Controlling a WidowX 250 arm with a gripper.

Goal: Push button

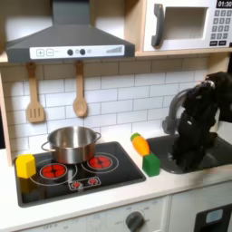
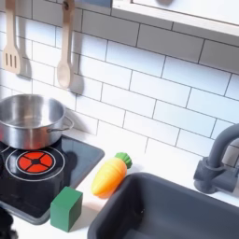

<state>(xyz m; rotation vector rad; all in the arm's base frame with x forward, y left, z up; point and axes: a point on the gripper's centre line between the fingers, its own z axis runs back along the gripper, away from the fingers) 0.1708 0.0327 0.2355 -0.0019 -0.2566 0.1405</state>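
Black and bent over the sink at the counter's right end, our gripper hides its jaws from us, well apart from the stove's front-edge buttons.

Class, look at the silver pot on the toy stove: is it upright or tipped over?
Upright. In both exterior views the silver pot sits flat at the back middle of the stove, its open rim facing up.

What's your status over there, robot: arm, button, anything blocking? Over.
Gripper low over sink, jaws unreadable. Red stove buttons not yet pressed, arm apart from them. Carrot and green block lie between.
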